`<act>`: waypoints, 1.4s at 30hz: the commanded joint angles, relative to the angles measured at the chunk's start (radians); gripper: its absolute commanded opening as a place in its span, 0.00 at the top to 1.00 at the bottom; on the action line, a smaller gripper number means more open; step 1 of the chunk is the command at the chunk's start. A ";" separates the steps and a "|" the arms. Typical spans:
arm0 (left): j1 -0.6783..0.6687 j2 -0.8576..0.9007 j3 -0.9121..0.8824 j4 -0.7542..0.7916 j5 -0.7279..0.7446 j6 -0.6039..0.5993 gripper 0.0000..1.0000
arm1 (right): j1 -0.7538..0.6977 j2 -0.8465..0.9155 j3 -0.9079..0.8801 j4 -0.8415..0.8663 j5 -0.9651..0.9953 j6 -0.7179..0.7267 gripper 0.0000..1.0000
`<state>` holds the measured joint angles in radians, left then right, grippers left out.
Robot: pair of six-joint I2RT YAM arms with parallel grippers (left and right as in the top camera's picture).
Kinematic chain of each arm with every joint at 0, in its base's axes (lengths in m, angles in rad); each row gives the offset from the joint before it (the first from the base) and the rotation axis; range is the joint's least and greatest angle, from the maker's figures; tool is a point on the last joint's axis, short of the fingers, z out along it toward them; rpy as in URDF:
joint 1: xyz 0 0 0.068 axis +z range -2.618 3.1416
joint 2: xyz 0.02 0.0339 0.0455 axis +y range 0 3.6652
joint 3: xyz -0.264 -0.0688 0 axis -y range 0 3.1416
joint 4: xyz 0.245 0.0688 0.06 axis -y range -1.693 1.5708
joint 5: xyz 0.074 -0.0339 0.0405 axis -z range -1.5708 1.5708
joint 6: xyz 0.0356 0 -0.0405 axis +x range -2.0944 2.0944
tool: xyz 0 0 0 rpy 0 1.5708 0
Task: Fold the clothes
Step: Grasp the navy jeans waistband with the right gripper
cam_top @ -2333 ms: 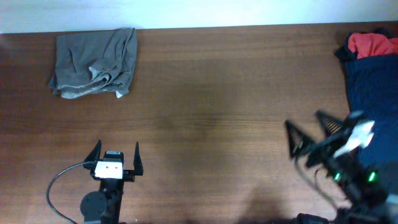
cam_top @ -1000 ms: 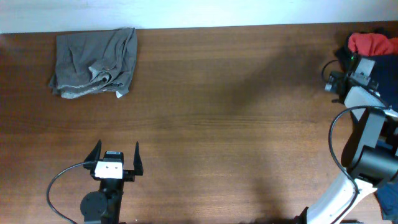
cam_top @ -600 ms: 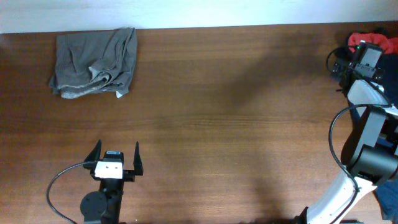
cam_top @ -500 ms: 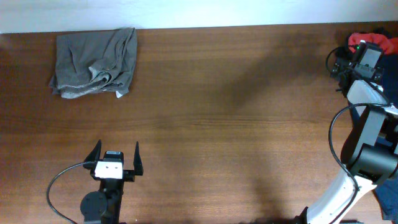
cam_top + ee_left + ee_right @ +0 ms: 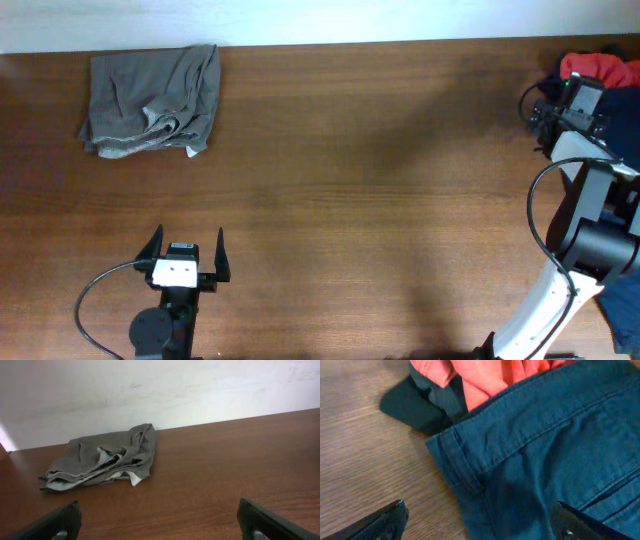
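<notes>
Reaching to the far right corner of the table, the right arm rose in a bend from the near edge in the overhead view, with the right gripper poised over a heap of clothes beside the red garment; the arm hid how its jaws stood; the left arm sat low at the near left, the left gripper pointing away across bare wood with jaws spread wide; the olive-grey garment lay crumpled at the far left corner, well apart from both grippers.

Seen from the left wrist, both fingers framed the lower corners, wide apart and holding nothing; the olive-grey garment lay ahead and to the left, against the pale wall, outside the jaws.

The right wrist view showed the navy garment, its seamed edge running between the widely parted fingers; the red garment was bunched beyond it, with a strip of dark cloth at the left on the wood; whether the fingers touched the fabric could not be told.
</notes>
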<state>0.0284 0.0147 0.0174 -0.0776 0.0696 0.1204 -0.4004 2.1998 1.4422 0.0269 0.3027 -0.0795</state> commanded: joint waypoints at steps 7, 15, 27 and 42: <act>0.002 -0.009 -0.008 0.002 -0.011 0.017 0.01 | -0.001 0.051 0.016 0.023 0.126 0.005 0.11; 0.002 -0.009 -0.008 0.002 -0.010 0.017 0.01 | -0.001 0.064 0.016 0.033 0.128 0.005 0.44; 0.002 -0.009 -0.008 0.002 -0.011 0.017 0.01 | 0.010 0.081 0.016 0.044 0.167 -0.003 0.27; 0.002 -0.009 -0.008 0.002 -0.011 0.017 0.01 | 0.080 0.086 0.032 0.145 0.144 -0.130 0.14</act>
<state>0.0284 0.0147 0.0174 -0.0776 0.0696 0.1204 -0.3229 2.2620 1.4513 0.1661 0.4675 -0.1978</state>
